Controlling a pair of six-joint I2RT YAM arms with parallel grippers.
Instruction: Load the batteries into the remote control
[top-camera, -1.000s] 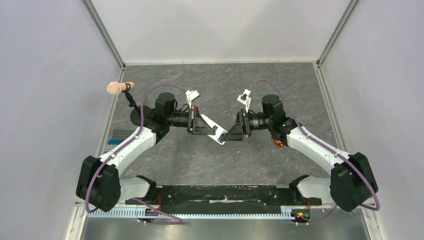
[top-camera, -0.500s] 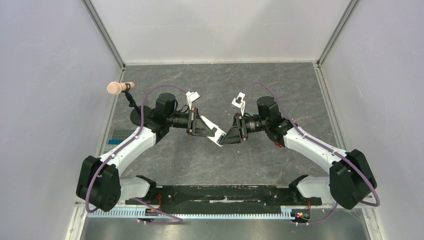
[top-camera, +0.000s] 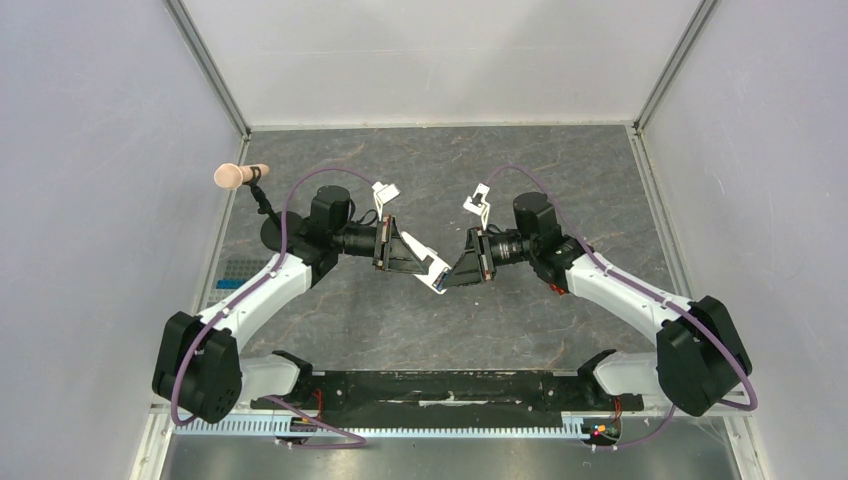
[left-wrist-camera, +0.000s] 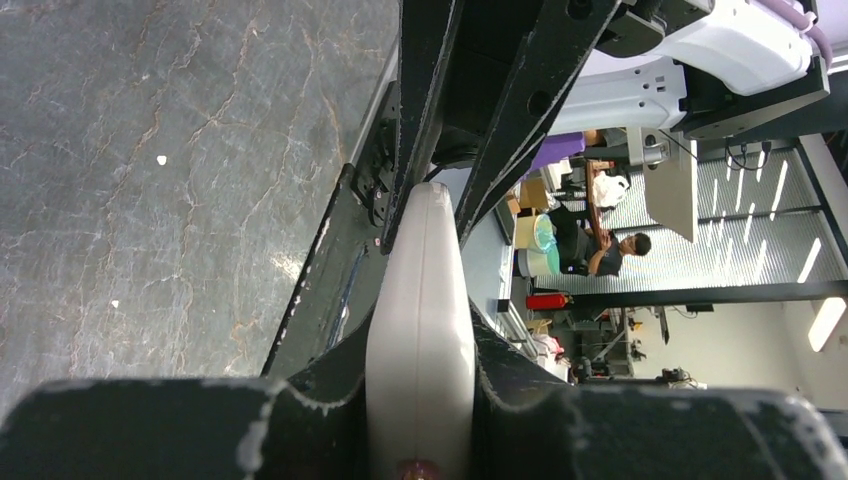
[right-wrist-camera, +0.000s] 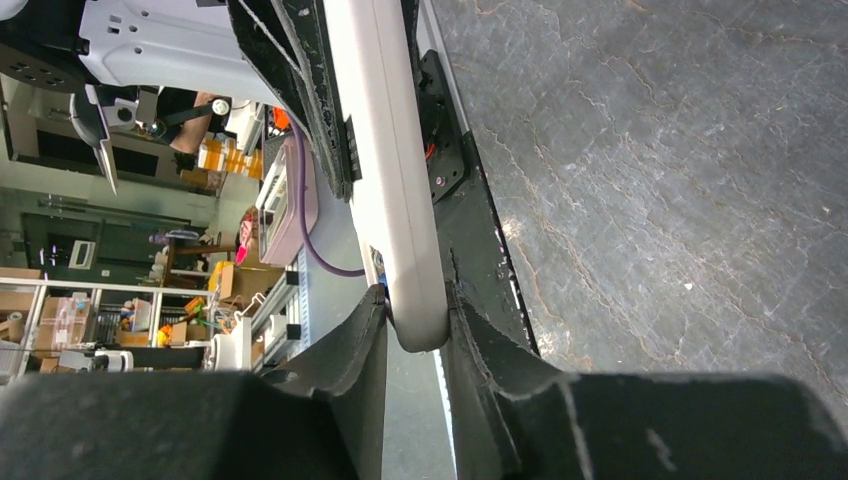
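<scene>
Two ends of the remote control (right-wrist-camera: 385, 150) are pinched above the bench (top-camera: 520, 170), by left hand (left-wrist-camera: 420, 385) and right hand (right-wrist-camera: 415, 330); any opposing tug could wrench it free.

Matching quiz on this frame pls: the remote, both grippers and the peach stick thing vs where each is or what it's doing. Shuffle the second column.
Things:
1. slim white remote control
2. left gripper
3. right gripper
4. peach round-tipped stick

Places or states:
A. near the left wall, in no gripper
B. closed on the remote's left end, as the top view shows it
C. held above the grey marbled table, between the two arms
D. fingers against the remote's right end, as the top view shows it

Pairs: 1-C, 2-B, 3-D, 4-A
</scene>
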